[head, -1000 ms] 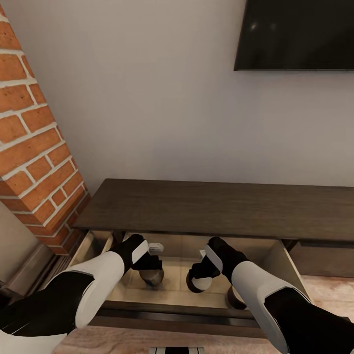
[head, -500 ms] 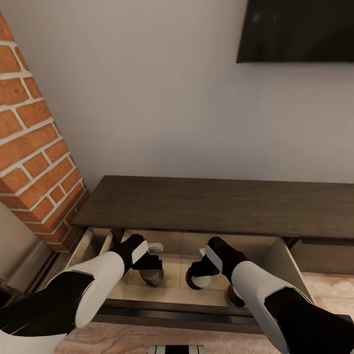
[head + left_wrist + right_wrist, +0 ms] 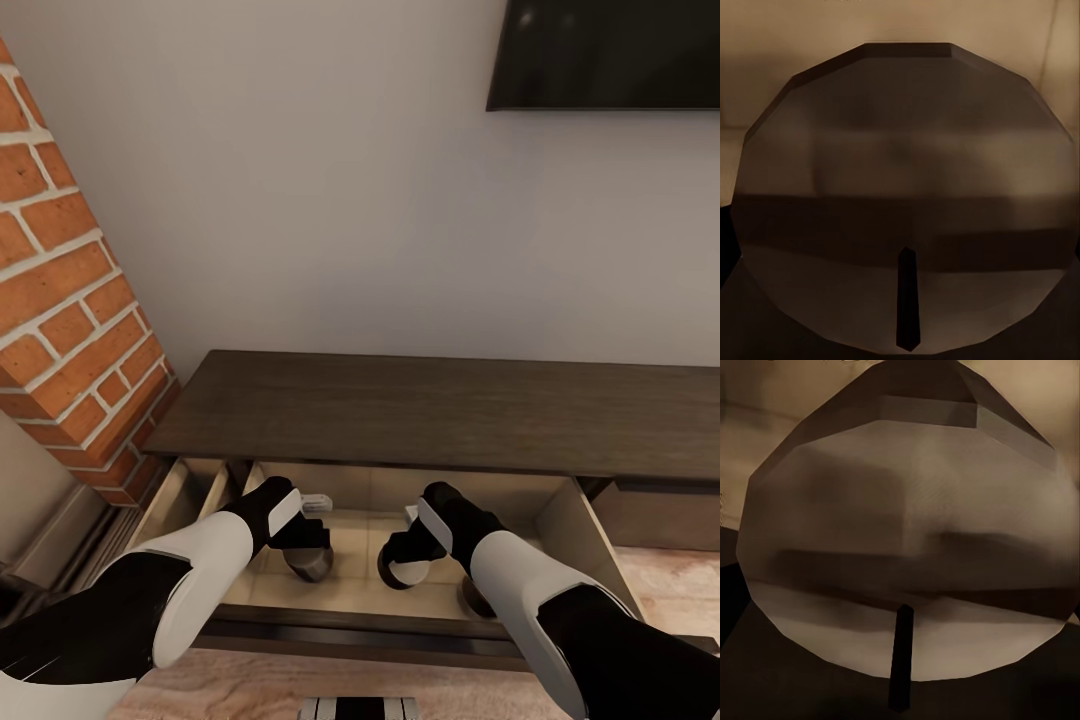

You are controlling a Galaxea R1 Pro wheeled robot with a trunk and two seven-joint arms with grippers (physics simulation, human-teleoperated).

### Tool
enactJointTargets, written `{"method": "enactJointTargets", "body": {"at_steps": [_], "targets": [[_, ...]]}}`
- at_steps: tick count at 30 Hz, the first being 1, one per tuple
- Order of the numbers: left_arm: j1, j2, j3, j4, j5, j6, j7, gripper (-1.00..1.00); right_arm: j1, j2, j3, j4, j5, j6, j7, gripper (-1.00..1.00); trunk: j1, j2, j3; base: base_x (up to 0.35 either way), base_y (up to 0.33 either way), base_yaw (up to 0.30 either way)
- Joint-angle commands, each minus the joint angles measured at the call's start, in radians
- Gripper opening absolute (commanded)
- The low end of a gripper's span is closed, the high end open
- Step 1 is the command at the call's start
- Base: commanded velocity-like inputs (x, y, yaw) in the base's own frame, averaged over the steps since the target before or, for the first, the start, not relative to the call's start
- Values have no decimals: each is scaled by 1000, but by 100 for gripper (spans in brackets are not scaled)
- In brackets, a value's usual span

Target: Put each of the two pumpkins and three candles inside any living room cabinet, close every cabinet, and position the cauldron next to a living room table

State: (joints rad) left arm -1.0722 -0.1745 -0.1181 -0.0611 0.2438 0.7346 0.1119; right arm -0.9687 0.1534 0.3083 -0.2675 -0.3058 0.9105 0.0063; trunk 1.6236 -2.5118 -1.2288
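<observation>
Head view looks down at a long dark cabinet (image 3: pixel 440 415) against a pale wall, with its drawer (image 3: pixel 565 525) pulled open and showing a light beige inside. Both arms reach down into that drawer. The left gripper (image 3: pixel 310 545) sits at about 7 o'clock in the picture, right on top of a candle (image 3: pixel 312 565). The right gripper (image 3: pixel 405 565) sits at about 5 o'clock, on top of a second candle (image 3: pixel 400 578). A third round thing at about 5 o'clock, beside the right arm, is too hidden to name. Up close, each wrist camera sees a candle's round top and dark wick (image 3: pixel 907 307). I cannot tell whether either gripper is wide, narrow or gripping. A brick wall (image 3: pixel 60 300) stands at 9 o'clock and a black screen (image 3: pixel 610 50) hangs at 1 o'clock.
</observation>
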Motion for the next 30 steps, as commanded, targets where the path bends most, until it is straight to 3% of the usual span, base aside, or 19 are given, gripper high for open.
{"method": "enactJointTargets", "body": {"at_steps": [1, 20, 25, 30], "targets": [[0, 0, -8, -2, 9, 5, 5, -100, 0, -1, 8, -1, -7, 4, -2, -100, 0, 0, -1, 0, 0, 0], [0, 0, -8, -3, 9, 5, 5, -100, 0, 0, 8, -1, -7, 3, -2, -100, 0, 0, -1, 0, 0, 0], [0, 0, -8, -3, 9, 5, 5, -100, 0, 0, 8, -1, -7, 4, -2, -100, 2, -1, -20, 0, 0, 0], [0, 0, -8, -3, 9, 5, 5, -100, 0, -1, 8, -1, -7, 3, -2, -100, 2, -1, -20, 0, 0, 0]]}}
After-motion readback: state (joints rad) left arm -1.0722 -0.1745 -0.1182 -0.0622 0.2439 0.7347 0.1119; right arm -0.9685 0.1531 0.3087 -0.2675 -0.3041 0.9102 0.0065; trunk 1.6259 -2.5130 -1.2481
